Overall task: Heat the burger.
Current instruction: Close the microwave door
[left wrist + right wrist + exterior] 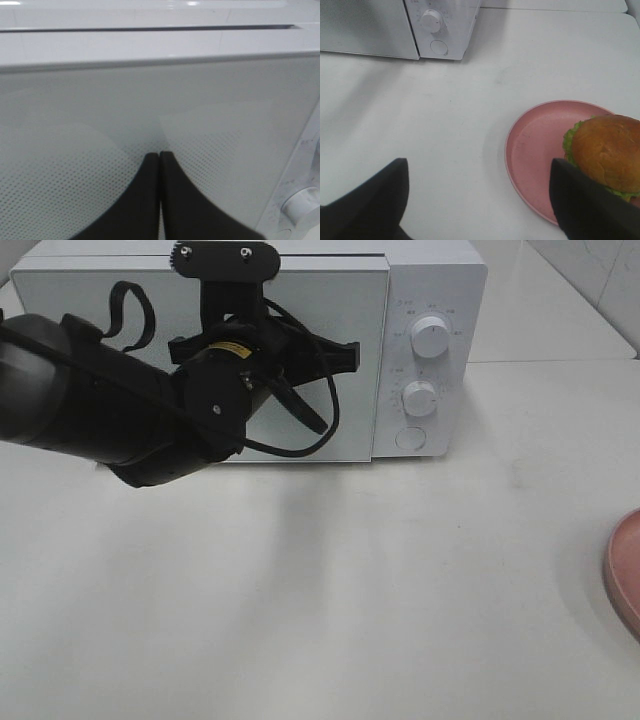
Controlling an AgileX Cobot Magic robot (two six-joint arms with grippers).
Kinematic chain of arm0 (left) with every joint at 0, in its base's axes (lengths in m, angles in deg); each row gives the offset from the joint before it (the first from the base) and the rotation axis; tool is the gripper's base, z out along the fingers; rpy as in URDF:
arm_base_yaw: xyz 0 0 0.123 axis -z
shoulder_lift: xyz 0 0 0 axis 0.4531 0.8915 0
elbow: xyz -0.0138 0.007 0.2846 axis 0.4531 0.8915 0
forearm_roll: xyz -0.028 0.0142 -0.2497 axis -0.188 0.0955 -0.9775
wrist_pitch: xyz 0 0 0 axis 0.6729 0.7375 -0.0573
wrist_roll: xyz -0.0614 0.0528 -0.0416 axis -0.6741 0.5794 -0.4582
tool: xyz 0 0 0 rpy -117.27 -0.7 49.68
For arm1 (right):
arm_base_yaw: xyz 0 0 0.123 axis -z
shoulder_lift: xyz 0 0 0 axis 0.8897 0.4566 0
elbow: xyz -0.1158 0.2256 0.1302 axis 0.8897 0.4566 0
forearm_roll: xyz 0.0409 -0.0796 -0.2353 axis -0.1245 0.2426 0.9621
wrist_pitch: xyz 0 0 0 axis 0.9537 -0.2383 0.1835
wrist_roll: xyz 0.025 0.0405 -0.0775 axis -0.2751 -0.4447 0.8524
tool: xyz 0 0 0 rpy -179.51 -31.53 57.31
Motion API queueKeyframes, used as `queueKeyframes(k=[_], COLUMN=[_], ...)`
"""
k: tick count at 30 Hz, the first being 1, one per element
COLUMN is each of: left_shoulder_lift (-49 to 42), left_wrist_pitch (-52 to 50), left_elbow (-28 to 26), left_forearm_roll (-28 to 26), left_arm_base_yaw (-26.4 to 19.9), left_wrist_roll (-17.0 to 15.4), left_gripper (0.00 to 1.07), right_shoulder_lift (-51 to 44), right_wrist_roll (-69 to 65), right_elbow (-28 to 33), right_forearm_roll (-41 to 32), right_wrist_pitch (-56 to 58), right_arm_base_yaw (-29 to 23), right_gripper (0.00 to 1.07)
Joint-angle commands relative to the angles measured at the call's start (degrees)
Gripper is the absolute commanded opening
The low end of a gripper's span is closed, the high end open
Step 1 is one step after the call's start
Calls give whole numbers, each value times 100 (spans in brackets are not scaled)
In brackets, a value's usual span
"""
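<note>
Left end effector (pixel 159 165) closed at microwave (pixel 300 280) door; burger (pixel 607 152) on plate (pixel 535 145)

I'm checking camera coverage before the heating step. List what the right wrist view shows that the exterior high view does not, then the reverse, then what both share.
Only the right wrist view shows the burger, sitting toward one side of the pink plate, and the right gripper, open above the table.

Only the exterior high view shows the left arm in front of the closed microwave door, and the microwave's upper knob.

Both show the microwave, its lower knob, its round button, the table and part of the plate.
</note>
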Motion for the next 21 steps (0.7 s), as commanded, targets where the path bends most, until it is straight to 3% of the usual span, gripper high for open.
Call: queueKeyframes(k=[1, 8, 10, 11, 13, 14, 15, 16, 18, 19, 20, 21], left_shoulder_lift=[143, 172, 40, 40, -120, -120, -183, -183, -355, -355, -390, -390], left_wrist_pitch=[-367, -241, 63, 63, 178, 178, 201, 201, 212, 212, 246, 246], left_elbow=[-361, -372, -372, -372, -372, -372, -372, -372, -372, -372, -372, -372], left_forearm_roll=[-292, -304, -430, -430, -1364, -1364, -1702, -1702, -2956, -2956, -3243, -3243], left_arm_base_yaw=[-143, -212, -120, -120, 155, 155, 229, 229, 516, 516, 584, 584], left_wrist_roll=[246, 304, 710, 710, 1667, 1667, 1977, 1977, 3300, 3300, 3673, 3673], left_gripper=[0, 0, 0, 0, 0, 0, 0, 0, 0, 0, 0, 0], right_shoulder_lift=[-143, -143, -143, -143, -143, -143, -143, -143, -143, -143, -143, -143], right_wrist_roll=[23, 23, 23, 23, 23, 23, 23, 23, 23, 23, 23, 23], right_elbow=[6, 6, 6, 6, 6, 6, 6, 6, 6, 6, 6, 6], right_forearm_roll=[-6, -6, -6, -6, -6, -6, -6, -6, -6, -6, -6, -6], right_wrist_pitch=[6, 6, 6, 6, 6, 6, 6, 6, 6, 6, 6, 6], right_arm_base_yaw=[40, 40, 40, 40, 40, 40, 40, 40, 40, 40, 40, 40], right_gripper=[75, 75, 75, 75, 75, 75, 75, 75, 75, 75, 75, 75])
